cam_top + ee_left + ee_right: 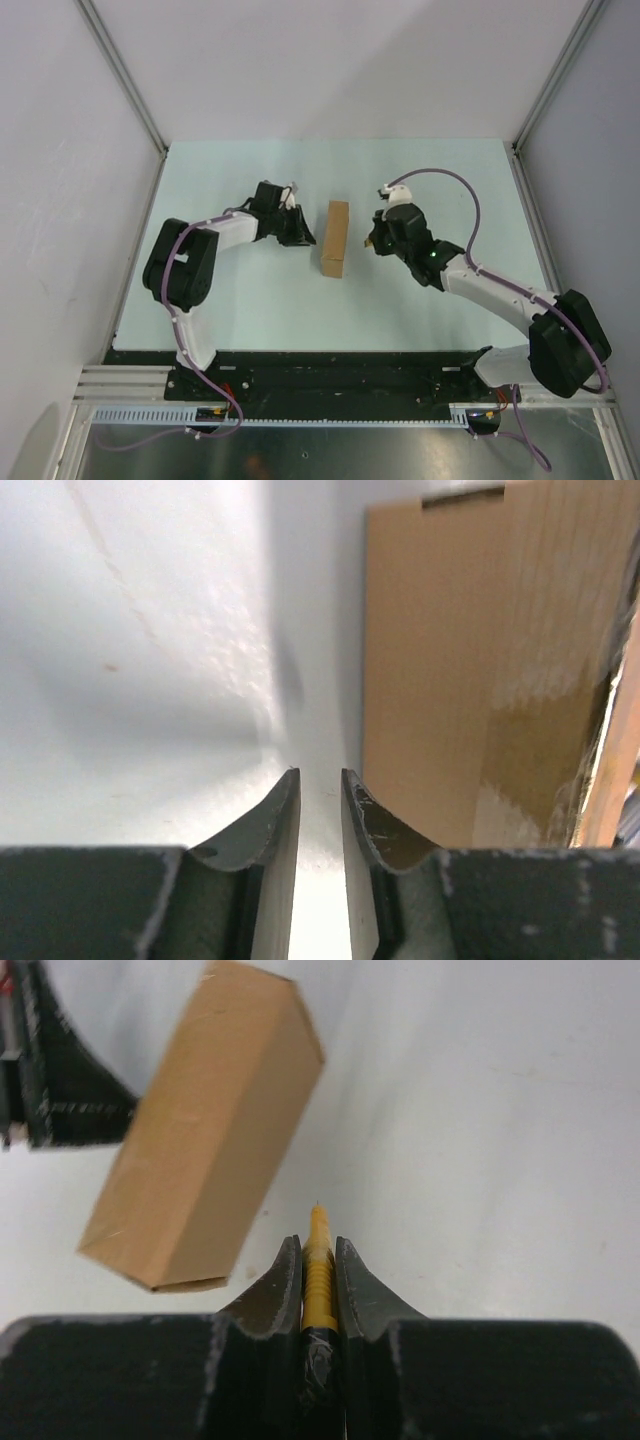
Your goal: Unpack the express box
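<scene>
The express box (335, 237) is a closed tan carton lying lengthwise on the table between my two grippers. It also shows in the left wrist view (470, 660) and the right wrist view (200, 1140). My left gripper (303, 232) sits low just left of the box, with its jaws (320, 775) only a narrow gap apart and nothing between them. The box's side is right beside its right finger. My right gripper (372, 240) is just right of the box and shut (318, 1245) on a slim yellow utility knife (318, 1260). The knife tip points left toward the box's right side.
The pale table (430, 180) is bounded by grey walls with metal frame posts at the back corners (160, 150). The black base rail (320, 370) runs along the near edge. The left gripper's body shows at the right wrist view's top left (50, 1070).
</scene>
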Motion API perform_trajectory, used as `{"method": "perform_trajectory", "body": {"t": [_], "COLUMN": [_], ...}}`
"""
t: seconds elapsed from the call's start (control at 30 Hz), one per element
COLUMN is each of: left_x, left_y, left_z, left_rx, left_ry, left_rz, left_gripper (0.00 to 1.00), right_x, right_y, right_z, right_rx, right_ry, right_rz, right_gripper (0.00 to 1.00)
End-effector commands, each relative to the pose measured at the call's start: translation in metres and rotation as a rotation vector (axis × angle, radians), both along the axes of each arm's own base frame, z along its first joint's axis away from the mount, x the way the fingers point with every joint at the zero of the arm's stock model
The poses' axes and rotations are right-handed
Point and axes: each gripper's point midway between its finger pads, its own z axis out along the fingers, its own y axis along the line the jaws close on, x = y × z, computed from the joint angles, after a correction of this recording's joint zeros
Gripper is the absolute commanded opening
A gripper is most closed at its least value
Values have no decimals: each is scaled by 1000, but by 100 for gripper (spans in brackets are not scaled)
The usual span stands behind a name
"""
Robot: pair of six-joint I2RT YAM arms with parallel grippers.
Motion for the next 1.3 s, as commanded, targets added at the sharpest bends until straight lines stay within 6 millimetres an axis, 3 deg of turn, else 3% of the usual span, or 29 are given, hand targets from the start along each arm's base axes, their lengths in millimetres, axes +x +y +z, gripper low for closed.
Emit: {"method": "perform_trajectory", "body": {"t": [0.0,0.1,0.17,0.2,0.23,0.27,0.33,0.43,0.57,0.63,0.67,0.7,0.77,1.03,1.27], "left_x": [39,61,72,83,88,99,111,131,159,165,168,170,174,143,113], "left_y": [27,27,21,17,13,8,2,-19,-50,-58,-66,-71,-80,-94,-80], "left_z": [54,79,85,100,95,110,115,126,120,114,128,112,117,109,94], "left_rx": [-19,-39,-56,-77,-86,-108,-117,-169,-223,-251,-295,-308,-346,-436,-418], "left_ry": [-162,-227,-239,-271,-256,-284,-302,-323,-330,-309,-321,-287,-289,-230,-201], "left_rz": [80,90,86,87,81,86,81,40,-13,-24,-59,-72,-100,-280,-328], "left_gripper": [29,33,36,37,41,44,51,60,65,67,68,68,69,65,59], "right_x": [-13,-32,-41,-52,-55,-59,-69,-69,-58,-51,-49,-44,-44,-47,-49], "right_y": [39,63,74,88,94,101,117,131,141,144,146,146,149,137,124], "right_z": [56,73,83,85,84,82,79,69,50,49,45,37,36,21,17], "right_rx": [10,12,6,22,21,27,42,35,-9,-16,-25,-49,-74,-177,-229], "right_ry": [-218,-286,-332,-338,-346,-343,-337,-330,-328,-334,-327,-318,-321,-302,-281], "right_rz": [147,224,275,338,371,398,464,486,479,457,448,431,415,358,322], "right_gripper": [0,0,0,0,0,0,0,0,0,0,0,0,0,0,0]}}
